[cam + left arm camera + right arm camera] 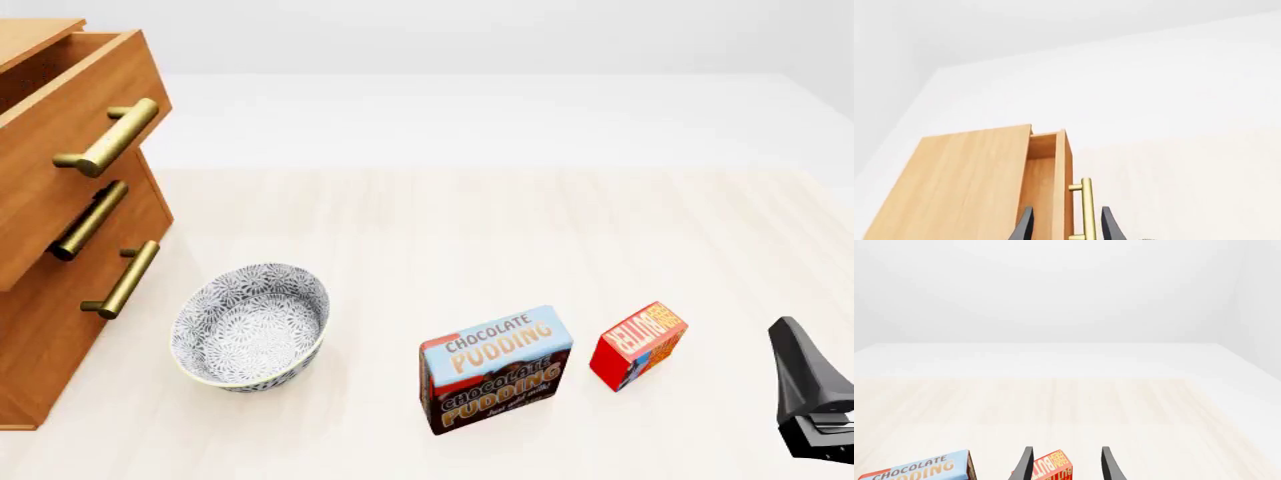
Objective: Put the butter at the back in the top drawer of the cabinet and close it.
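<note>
The butter (639, 344) stands on the worktop (467, 230), just right of the chocolate pudding box (495, 368), with a patterned bowl (250, 325) further left. The right gripper (1064, 465) has its fingers spread, the butter beyond them, nothing held. The left gripper (1064, 227) is parted, away from the brass handle (1086, 207) of the top drawer (74, 140), which stands pulled out from the cabinet (40, 330).

Top drawer (60, 150) ajar; butter (638, 345) right of pudding box (497, 368).

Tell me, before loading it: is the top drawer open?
Open: the top drawer juts out past the two lower ones on the cabinet.
</note>
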`<move>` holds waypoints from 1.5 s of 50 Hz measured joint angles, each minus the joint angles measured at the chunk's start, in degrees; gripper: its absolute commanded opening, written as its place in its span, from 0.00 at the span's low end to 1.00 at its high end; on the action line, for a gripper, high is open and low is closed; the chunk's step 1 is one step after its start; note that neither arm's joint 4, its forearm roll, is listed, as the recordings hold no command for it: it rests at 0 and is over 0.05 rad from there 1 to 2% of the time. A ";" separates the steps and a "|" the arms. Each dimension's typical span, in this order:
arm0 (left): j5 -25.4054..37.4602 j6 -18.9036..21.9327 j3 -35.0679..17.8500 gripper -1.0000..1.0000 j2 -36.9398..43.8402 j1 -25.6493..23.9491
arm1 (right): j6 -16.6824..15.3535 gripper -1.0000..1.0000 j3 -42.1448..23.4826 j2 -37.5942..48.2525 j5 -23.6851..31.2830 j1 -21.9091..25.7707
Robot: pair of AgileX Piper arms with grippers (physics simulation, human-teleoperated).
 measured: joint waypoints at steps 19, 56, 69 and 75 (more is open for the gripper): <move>0.06 -0.91 0.90 1.00 0.97 0.73 | 0.00 1.00 0.00 0.00 0.00 0.00; -1.60 -2.99 4.19 1.00 2.53 1.22 | 0.00 1.00 0.00 0.00 0.00 0.00; -2.28 -3.45 5.21 1.00 3.14 1.49 | 0.00 1.00 0.00 0.00 0.00 0.00; -2.48 -3.63 5.46 1.00 3.53 1.67 | 0.00 1.00 0.00 0.00 0.00 0.00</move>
